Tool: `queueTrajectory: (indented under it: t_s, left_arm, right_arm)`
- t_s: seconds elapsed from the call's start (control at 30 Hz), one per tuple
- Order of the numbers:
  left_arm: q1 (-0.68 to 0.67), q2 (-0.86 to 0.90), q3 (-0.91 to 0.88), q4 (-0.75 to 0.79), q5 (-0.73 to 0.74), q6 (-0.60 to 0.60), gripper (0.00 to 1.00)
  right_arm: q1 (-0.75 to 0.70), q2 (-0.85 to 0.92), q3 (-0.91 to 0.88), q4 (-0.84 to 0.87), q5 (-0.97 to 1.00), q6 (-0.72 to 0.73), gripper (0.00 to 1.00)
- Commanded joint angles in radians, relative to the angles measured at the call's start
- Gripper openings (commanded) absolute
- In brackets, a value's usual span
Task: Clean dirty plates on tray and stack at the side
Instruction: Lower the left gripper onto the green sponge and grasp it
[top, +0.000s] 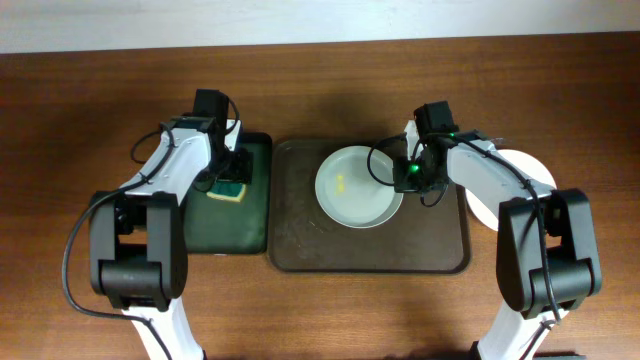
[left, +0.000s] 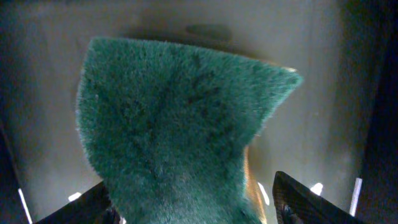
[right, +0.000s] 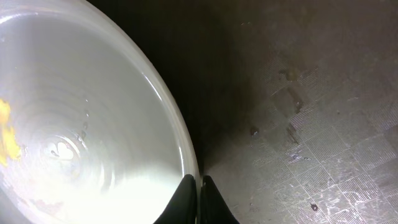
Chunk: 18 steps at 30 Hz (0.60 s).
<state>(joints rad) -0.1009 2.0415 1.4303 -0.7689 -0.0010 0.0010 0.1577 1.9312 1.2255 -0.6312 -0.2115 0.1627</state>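
Observation:
A white plate (top: 355, 188) with a small yellow smudge lies on the dark brown tray (top: 300, 220), in its upper middle. My right gripper (top: 408, 178) is shut on this plate's right rim. In the right wrist view the rim runs between the closed fingers (right: 199, 180), with the plate (right: 93, 112) to the left and the tray floor (right: 298, 93) to the right. Another white plate (top: 522, 168) sits on the table right of the tray, partly hidden by the right arm. My left gripper (top: 228, 175) is open around a green sponge (left: 174, 118).
The sponge (top: 228, 190), green with a yellow side, lies in the narrower black tray (top: 250, 230) with a greenish bottom, left of the brown tray. In the left wrist view the right finger (left: 298, 199) stands a little apart from the sponge. The wooden table (top: 100, 100) surrounds both trays.

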Motion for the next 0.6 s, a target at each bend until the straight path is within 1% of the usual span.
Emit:
queueTrajectory:
  t_s: [0.0,0.03,0.1,0.23,0.37,0.47,0.57]
  left_arm:
    - [0.003,0.006,-0.006,0.010,-0.025,0.015,0.72]
    - [0.003,0.007,-0.006,0.010,-0.025,0.015,0.66]
    - [0.003,0.007,-0.006,0.018,-0.025,0.014,0.63]
    - [0.003,0.007,-0.006,0.064,-0.024,0.013,0.63]
    - [0.003,0.007,-0.006,0.077,-0.024,-0.001,0.66]
    - [0.003,0.007,-0.008,0.076,-0.024,-0.001,0.64]
    - [0.003,0.007,-0.028,0.077,-0.025,0.000,0.59]
  right_arm:
    - [-0.002,0.009,-0.012,-0.004,-0.002,0.011,0.04]
    - [-0.002,0.009,-0.012,-0.004,-0.002,0.011,0.04]
    - [-0.002,0.009,-0.012,-0.004,-0.002,0.011,0.04]
    - [-0.002,0.009,-0.012,-0.004,-0.002,0.011,0.04]
    - [-0.002,0.009,-0.012,-0.004,-0.003,0.011,0.04]
    - [-0.002,0.009,-0.012,-0.004,-0.006,0.011,0.04]
    - [-0.002,0.009,-0.012,-0.004,-0.006,0.011,0.04]
